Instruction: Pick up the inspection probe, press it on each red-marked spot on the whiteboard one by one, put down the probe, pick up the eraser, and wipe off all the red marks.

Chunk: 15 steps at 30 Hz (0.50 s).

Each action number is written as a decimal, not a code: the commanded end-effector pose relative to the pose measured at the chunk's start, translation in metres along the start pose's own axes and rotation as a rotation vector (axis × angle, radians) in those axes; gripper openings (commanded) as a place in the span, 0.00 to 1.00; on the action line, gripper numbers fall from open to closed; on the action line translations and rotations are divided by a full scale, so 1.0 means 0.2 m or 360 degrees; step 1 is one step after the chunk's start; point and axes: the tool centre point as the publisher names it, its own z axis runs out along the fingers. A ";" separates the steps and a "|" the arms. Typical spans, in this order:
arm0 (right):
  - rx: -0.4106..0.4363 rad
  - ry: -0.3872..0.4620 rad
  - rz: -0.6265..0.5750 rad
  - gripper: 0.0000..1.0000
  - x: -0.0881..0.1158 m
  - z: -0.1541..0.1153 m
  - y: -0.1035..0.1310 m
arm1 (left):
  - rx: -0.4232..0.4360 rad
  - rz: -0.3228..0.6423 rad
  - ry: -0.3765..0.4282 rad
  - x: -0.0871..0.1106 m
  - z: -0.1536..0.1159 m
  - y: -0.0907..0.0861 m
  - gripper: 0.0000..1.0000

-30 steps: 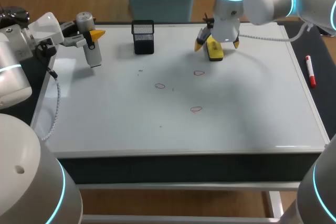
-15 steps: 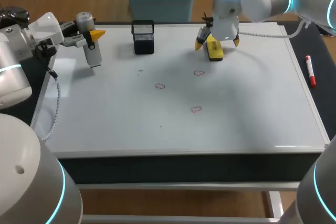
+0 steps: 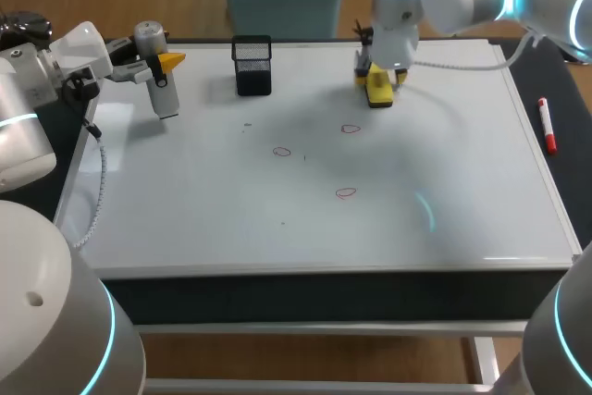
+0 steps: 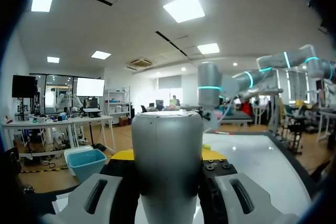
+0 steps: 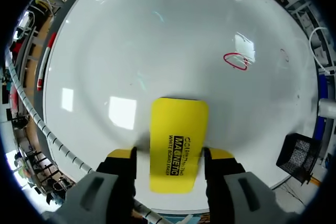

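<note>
Yellow block eraser (image 5: 176,129) lay far-middle on the white whiteboard (image 3: 444,182), with the right gripper (image 5: 169,155) fingers narrowly straddling it, unclamped. They should close squarely on its long sides before lifting. The left gripper (image 4: 167,198) gripped the grey cylindrical probe (image 4: 167,145).

Wide free room over the whiteboard (image 3: 444,210) from the near edge up past the middle, crossed only by three flat red marks (image 3: 346,193). Blocked along the far edge by a black mesh cup (image 3: 252,64) left of the middle and, right of it, the right gripper (image 3: 377,80) straddling the yellow eraser (image 3: 378,94) with parted fingers; passable gap between the two. Crowded near the far left corner by the left gripper (image 3: 159,64) clamped on the upright probe (image 3: 166,99). Red marker (image 3: 548,124) lying along the right edge.
</note>
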 end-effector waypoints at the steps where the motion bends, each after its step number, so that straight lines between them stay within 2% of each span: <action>1: -0.0006 0.0017 -0.0016 0.00 0.01 -0.03 0.01 | 0.0004 0.0003 0.0000 0.00 0.00 0.00 0.00; 8: 0.0013 0.0025 -0.0011 0.00 0.01 -0.10 0.02 | 0.0004 0.0003 0.0000 0.00 0.00 0.00 0.00; 15: 0.0024 0.0029 0.0094 0.00 0.07 -0.19 0.00 | 0.0004 0.0003 0.0000 0.00 0.00 0.00 0.00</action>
